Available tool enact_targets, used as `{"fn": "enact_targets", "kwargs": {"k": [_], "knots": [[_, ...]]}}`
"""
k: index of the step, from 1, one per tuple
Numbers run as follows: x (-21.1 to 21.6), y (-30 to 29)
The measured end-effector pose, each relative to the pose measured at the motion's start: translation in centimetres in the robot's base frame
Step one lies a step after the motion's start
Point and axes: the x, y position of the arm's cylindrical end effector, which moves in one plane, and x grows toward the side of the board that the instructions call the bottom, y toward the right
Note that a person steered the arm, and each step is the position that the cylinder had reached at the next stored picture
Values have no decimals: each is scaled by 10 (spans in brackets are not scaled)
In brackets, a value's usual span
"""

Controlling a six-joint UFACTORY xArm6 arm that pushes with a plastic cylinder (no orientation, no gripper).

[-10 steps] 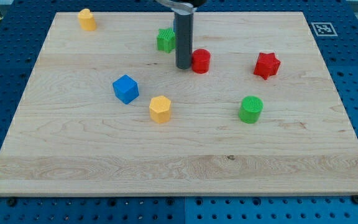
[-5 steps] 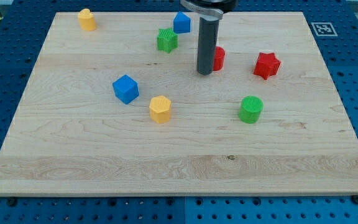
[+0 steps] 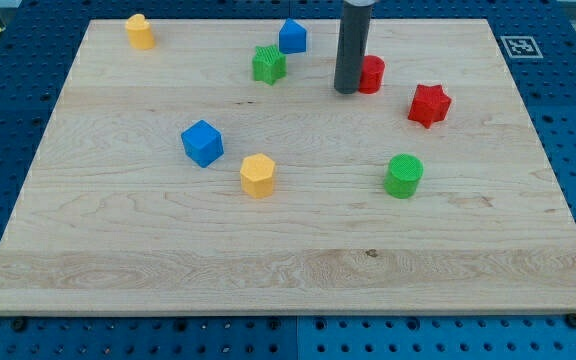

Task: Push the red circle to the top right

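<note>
1. Though no brand or readable word shows anywhere, a black-and-white square marker (image 3: 520,46) is printed at the bench's (image 3: 288,265) top right corner; its pattern is code, not letters.
2. The rod (image 3: 352,45) comes down from the view's top edge, and my tip (image 3: 346,90) rests on the wood in the upper middle of the bench. The arm carries no hand at all, only this straight dark rod, so nothing is spread, pressed together or pinched.
3. The red circle (image 3: 372,74) sits just to the right of my tip, touching the rod's side or as good as touching it; the rod hides its left edge.
4. The red circle lies in the upper part of the bench, right of centre, well short of the top right corner and the marker.
5. The red star (image 3: 429,105) lies near the red circle, below it and to the right, apart from it.
6. The blue house-shaped block (image 3: 292,36) and the green star (image 3: 268,64) lie left of the rod, near the top edge.
7. The yellow block (image 3: 140,31) stands at the top left.
8. The blue cube (image 3: 202,142) and yellow hexagon (image 3: 257,175) lie left of centre; the green circle (image 3: 403,175) lies right of centre, below the red star.
</note>
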Motion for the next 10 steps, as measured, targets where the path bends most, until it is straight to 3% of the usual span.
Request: {"fn": "enact_targets", "kwargs": {"k": [6,10], "knots": [[-50,98],[-48,144]]}}
